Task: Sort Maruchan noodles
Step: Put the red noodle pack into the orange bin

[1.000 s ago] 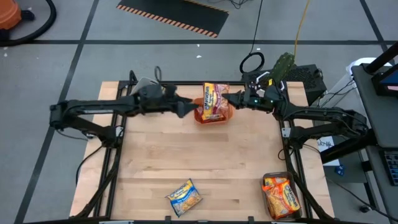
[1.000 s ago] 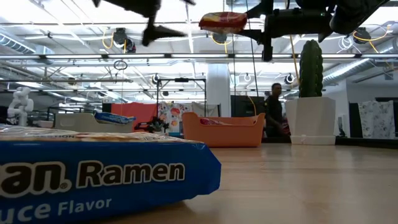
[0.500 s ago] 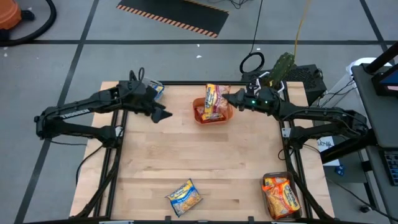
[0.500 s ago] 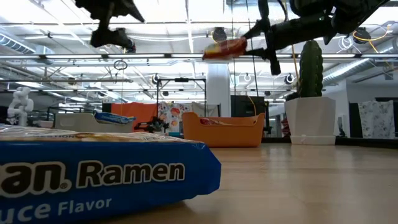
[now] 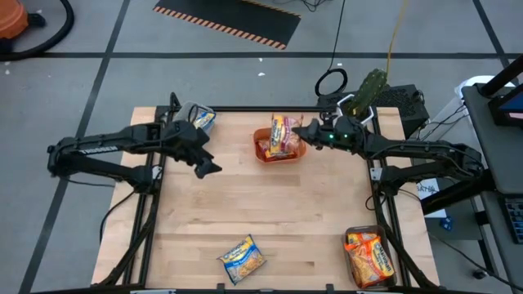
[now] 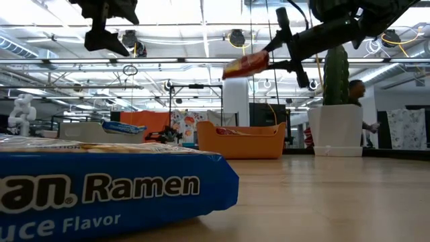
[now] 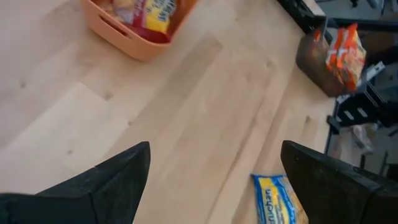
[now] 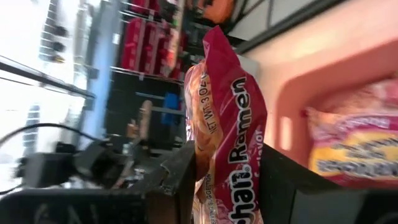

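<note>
Pale matt wood table [image 5: 270, 220], glossy crinkly packet [image 8: 227, 149], smooth plastic bin [image 6: 243, 143].

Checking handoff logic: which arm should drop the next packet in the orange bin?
Right. Its gripper already holds a red packet over the orange bin; the left gripper is open, empty and off to the side.

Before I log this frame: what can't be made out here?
- Orange bin, high view: the packet held by the right gripper covers part of its contents; count unclear.
- Packet in the far left corner bin, high view: partly behind the left arm, too small to read.
- Blue packet, low view: cut off by the frame edge; flavor name incomplete.
- Left gripper, left wrist view: open, nothing between its fingers.
</note>
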Robot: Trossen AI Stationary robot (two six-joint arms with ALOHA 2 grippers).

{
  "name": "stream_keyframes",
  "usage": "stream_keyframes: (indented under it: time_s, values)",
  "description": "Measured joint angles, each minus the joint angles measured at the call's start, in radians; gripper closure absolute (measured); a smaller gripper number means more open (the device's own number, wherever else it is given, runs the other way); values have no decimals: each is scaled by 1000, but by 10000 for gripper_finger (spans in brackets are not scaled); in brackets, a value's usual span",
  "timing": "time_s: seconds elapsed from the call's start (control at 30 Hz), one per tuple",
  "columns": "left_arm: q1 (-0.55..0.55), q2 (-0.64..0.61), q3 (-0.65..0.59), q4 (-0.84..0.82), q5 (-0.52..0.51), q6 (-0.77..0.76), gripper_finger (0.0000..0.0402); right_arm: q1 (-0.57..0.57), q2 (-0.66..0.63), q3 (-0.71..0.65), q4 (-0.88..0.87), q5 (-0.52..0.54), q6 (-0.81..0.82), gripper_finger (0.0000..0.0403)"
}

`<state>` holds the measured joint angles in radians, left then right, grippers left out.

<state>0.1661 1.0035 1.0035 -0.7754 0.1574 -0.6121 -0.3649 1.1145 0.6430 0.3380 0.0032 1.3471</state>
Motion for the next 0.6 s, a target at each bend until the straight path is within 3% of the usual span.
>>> stream_keyframes:
  time_s: [0.33, 0.6]
  values:
    - [-53, 19, 0, 65, -34, -100, 39, 0, 1, 0, -43, -3, -6, 284]
    - [-131, 72, 0, 176, -123, -174, 39, -22, 30, 1, -99, -33, -142, 284]
